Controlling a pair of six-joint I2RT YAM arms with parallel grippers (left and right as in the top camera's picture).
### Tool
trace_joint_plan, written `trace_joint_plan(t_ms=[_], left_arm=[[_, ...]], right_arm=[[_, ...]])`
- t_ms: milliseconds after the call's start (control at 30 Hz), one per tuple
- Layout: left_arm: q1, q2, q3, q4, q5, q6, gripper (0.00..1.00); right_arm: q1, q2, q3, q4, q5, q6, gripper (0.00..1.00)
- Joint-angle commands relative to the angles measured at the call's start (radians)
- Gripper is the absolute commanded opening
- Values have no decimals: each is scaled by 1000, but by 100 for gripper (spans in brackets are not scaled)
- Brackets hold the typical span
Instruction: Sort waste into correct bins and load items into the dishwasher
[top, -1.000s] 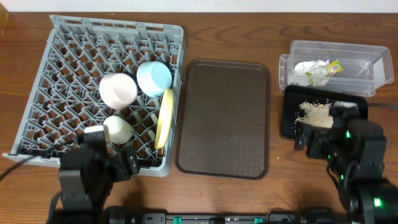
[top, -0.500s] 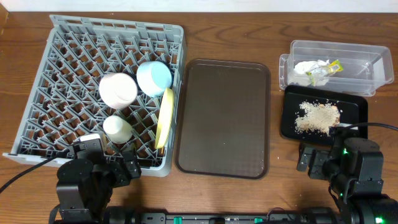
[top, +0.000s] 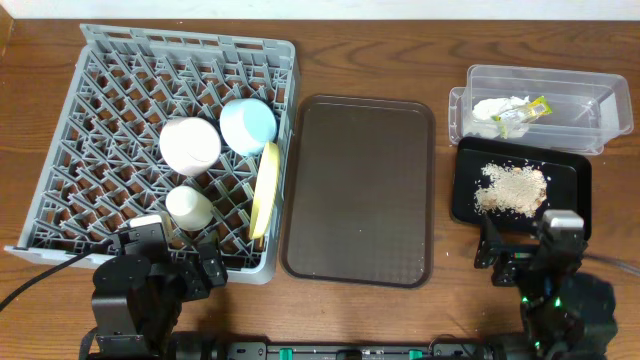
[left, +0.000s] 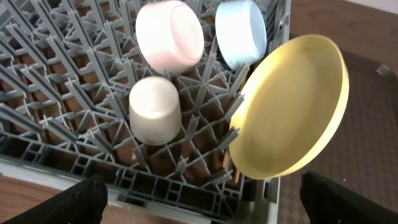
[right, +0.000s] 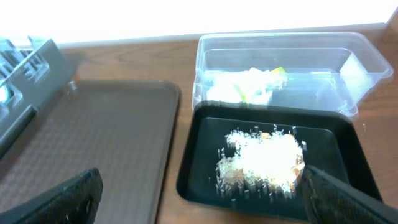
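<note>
Change since earlier frame: the right arm has drawn back slightly; the left gripper (top: 178, 252) still stands near the small white cup (top: 188, 208), and the right gripper (top: 520, 250) is still at the near edge of the black tray (top: 462, 190).
Landmark: brown serving tray (top: 360, 190), bare, mid-worktop.
Left gripper: jaws spread wide, holding nothing; near-left of the landmark.
Right gripper: jaws spread wide, holding nothing; near-right of the landmark.
Dish rack (top: 120, 90): just left of the landmark.
Yellow plate (top: 266, 190): on edge between pegs at the rack side nearest the landmark; pegs keep it upright.
Light blue bowl (top: 248, 125), white-pinkish bowl (top: 190, 145): tipped on their sides against pegs, left of the landmark.
Cup: mouth down among the pegs.
Clear tub (top: 590, 95): far-right of the landmark; holds napkin (top: 497, 108) and wrapper (top: 532, 108).
Crumbs (top: 512, 188): heaped in the black tray, right of the landmark.
Chopsticks: not made out.
Judgement: sorting appears essentially complete.
</note>
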Motion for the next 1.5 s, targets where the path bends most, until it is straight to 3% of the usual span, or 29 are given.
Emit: trace_joint_plan(t_ms=[0, 100, 333, 500, 1367, 1467], left_arm=[[-1, -4, -4, 2, 2, -9, 99], [-1, -4, -4, 2, 2, -9, 99], [-1, -4, -4, 2, 2, -9, 99], [-1, -4, -4, 2, 2, -9, 100], [-8, -33, -9, -27, 13, -8, 99], [-27, -94, -90, 63, -6, -5, 100]], right_arm=[[21, -132, -149, 116, -16, -25, 99], [11, -210, -277, 293, -35, -25, 99], [7, -208, -516, 698, -29, -26, 99], [4, -207, -518, 579, -57, -24, 99], [4, -207, -518, 579, -61, -24, 99], [4, -207, -518, 579, -61, -24, 99]])
